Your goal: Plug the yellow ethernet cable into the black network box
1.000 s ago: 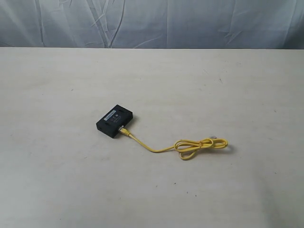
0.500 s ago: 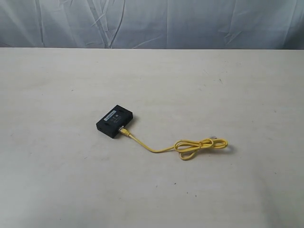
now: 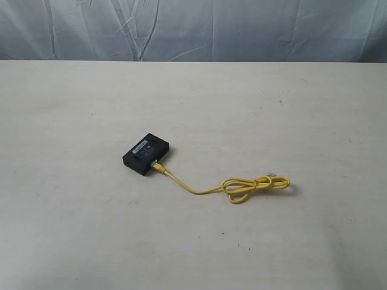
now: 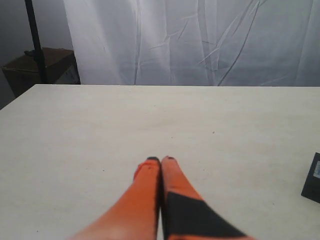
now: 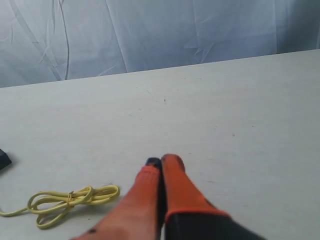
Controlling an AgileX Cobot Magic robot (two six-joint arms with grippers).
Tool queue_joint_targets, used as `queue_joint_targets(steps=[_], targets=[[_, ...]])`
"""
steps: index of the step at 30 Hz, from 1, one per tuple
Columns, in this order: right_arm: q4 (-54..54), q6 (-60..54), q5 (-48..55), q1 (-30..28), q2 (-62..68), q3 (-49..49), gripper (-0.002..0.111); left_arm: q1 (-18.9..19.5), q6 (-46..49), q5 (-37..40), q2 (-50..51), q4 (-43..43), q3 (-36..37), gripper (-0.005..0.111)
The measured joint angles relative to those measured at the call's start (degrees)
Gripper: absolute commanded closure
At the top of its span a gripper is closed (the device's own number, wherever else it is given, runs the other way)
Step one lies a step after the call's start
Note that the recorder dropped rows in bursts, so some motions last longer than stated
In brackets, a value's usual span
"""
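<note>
The black network box (image 3: 146,154) lies flat on the table left of centre, a pale label on its top. One end of the yellow ethernet cable (image 3: 199,190) sits in the box's near side; the cord runs right to a bundle of loops (image 3: 257,185), where a clear plug rests. Neither arm shows in the exterior view. My left gripper (image 4: 160,160) is shut and empty above bare table, with the box's corner (image 4: 313,178) at the picture's edge. My right gripper (image 5: 161,161) is shut and empty too, apart from the cable's loops (image 5: 70,198).
The pale table (image 3: 193,96) spreads wide around the box and cable. A wrinkled grey-white curtain (image 3: 193,27) hangs behind its far edge. In the left wrist view a dark box (image 4: 40,67) and a black pole (image 4: 35,40) stand beyond the table's corner.
</note>
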Motion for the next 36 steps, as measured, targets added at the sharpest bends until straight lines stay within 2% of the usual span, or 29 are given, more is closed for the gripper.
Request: queue_joint_targets(steps=[36], targets=[[0.1,0.1,0.0,0.0,0.0,0.0,0.108,0.0,-1.1,0.0,0.0,0.6,0.0,0.107]])
